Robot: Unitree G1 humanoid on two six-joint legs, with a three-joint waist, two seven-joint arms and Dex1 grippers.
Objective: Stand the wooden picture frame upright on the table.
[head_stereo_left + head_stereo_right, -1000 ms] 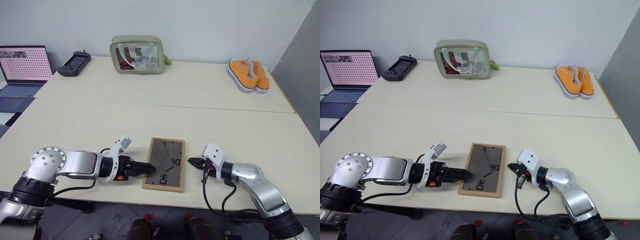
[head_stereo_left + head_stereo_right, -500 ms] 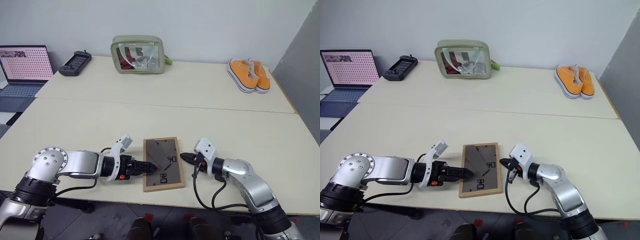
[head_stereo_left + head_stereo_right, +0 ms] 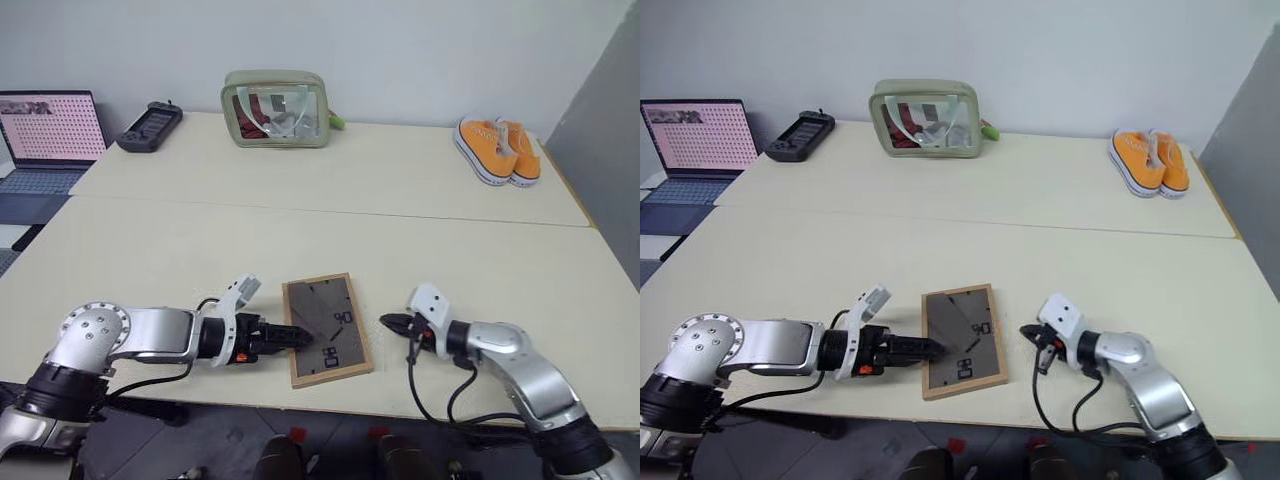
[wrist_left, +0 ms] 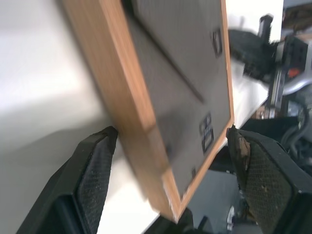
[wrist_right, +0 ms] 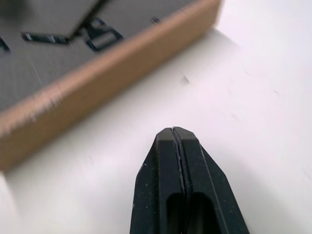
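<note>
Light-wood picture frame (image 3: 327, 329) lies flat on the table (image 3: 300, 240) near its front edge, grey backing w/ hinged prop and black marks facing up, between the 2 grippers. Left gripper (image 3: 290, 337) has its fingers (image 4: 95, 170) spread wide, straddling the frame's near side rail; in the left wrist view 1 pad sits by the rail on the table side, the other over the backing, neither clearly touching. Right gripper (image 3: 388, 322) has its fingers pressed together, empty, tip just beside the frame's opposite rail w/ bare table between. Judgement: step in hand is getting a grip on the frame's edge. To do it well, seat the rail deep between the left pads before closing, clamp wood not prop, use the right tip as a backstop so the frame can't skid, then tip up slowly, away from the table edge.
</note>
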